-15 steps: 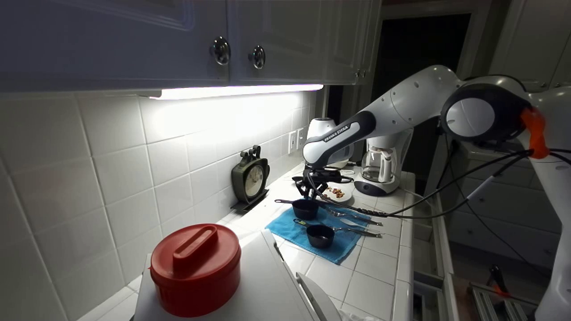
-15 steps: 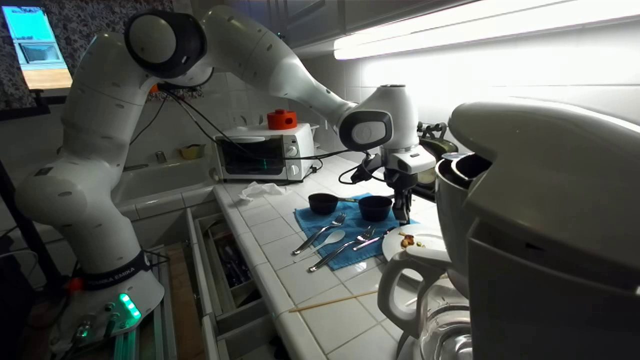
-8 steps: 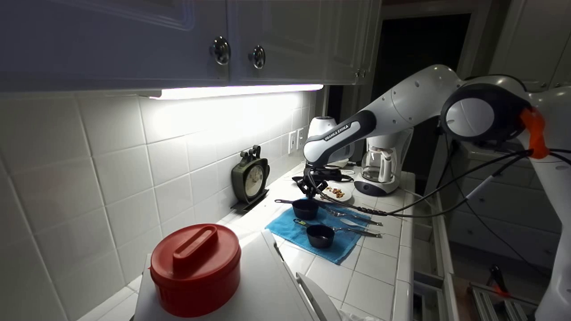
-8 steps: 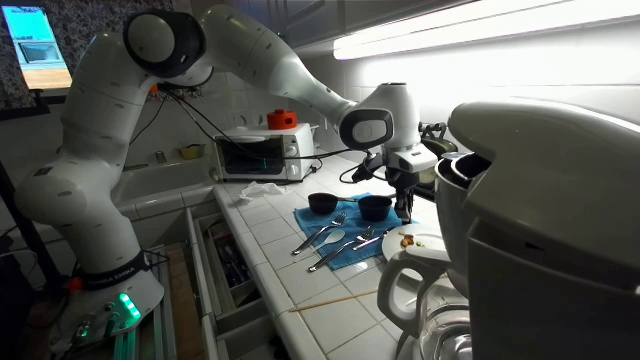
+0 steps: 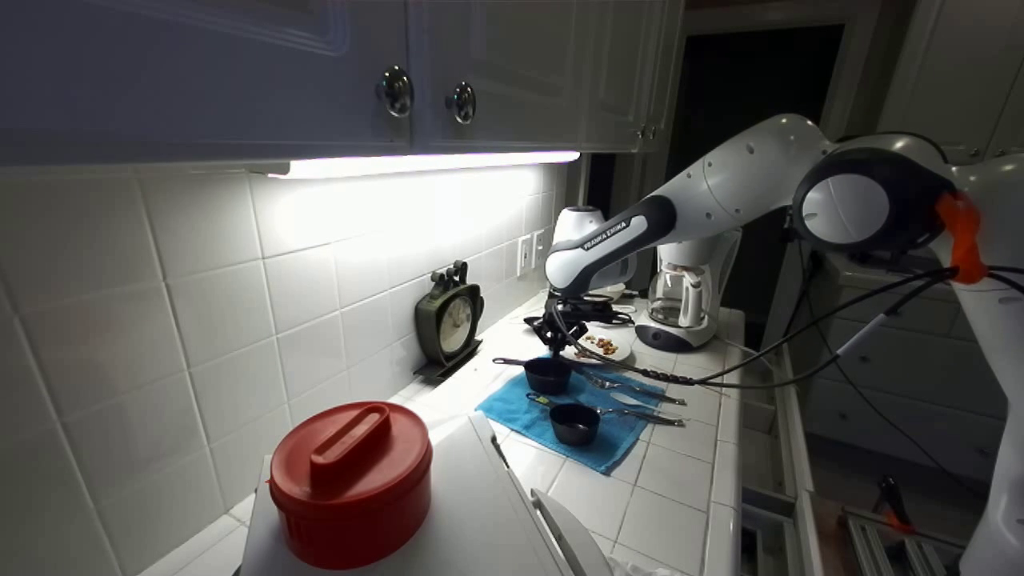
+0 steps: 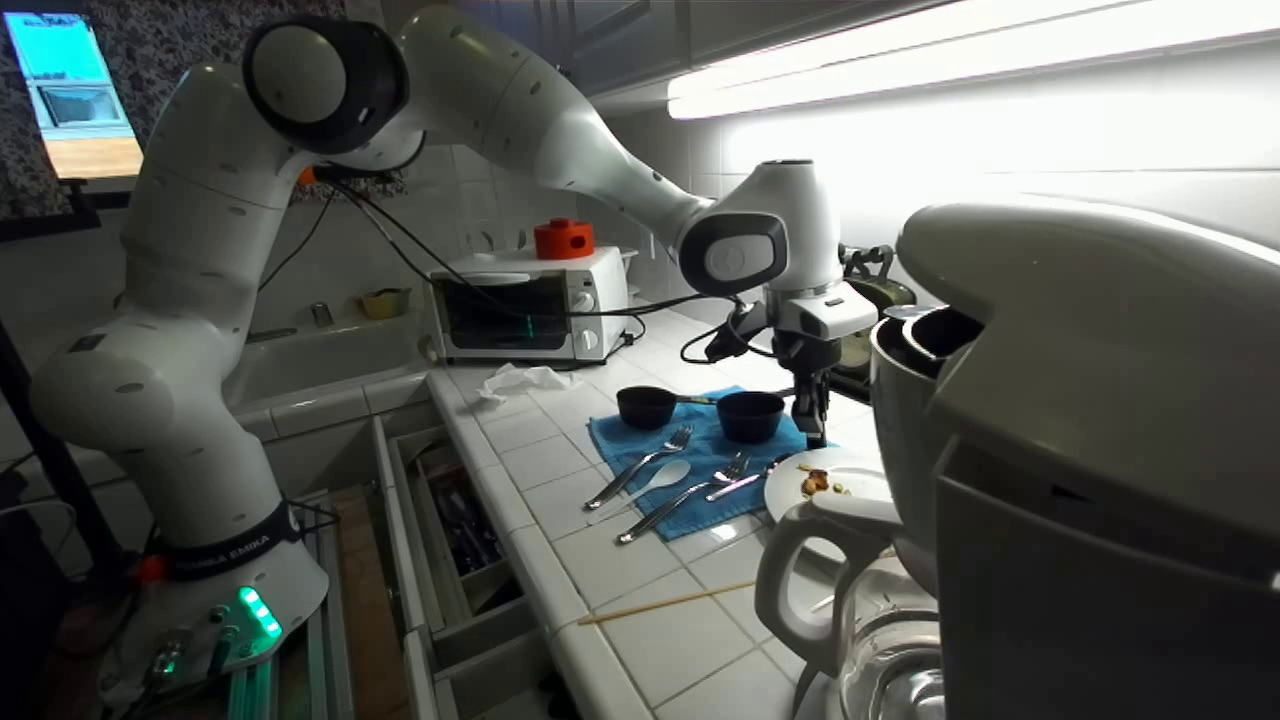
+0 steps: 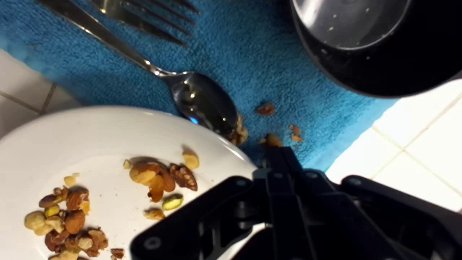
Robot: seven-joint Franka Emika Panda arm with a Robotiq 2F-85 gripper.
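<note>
Clenched black gripper [image 7: 282, 150] at a brown nut [image 7: 274, 139] on a blue terry towel [image 7: 249, 65].
It partly hides the nut, whose long axis is unclear. Crowding it: a metal spoon [image 7: 200, 97], bowl toward the gripper, and a round white plate [image 7: 97, 131] bearing mixed nuts [image 7: 75, 221]; farther, a round black pot [image 7: 426, 54], cropped in the wrist view. In an exterior view, a white coffee maker [image 6: 1090, 380] covers part of the plate.

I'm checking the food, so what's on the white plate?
The white plate holds scattered mixed nuts, including a greenish nut. In the wrist view, the gripper covers part of the plate, hiding anything there.
</note>
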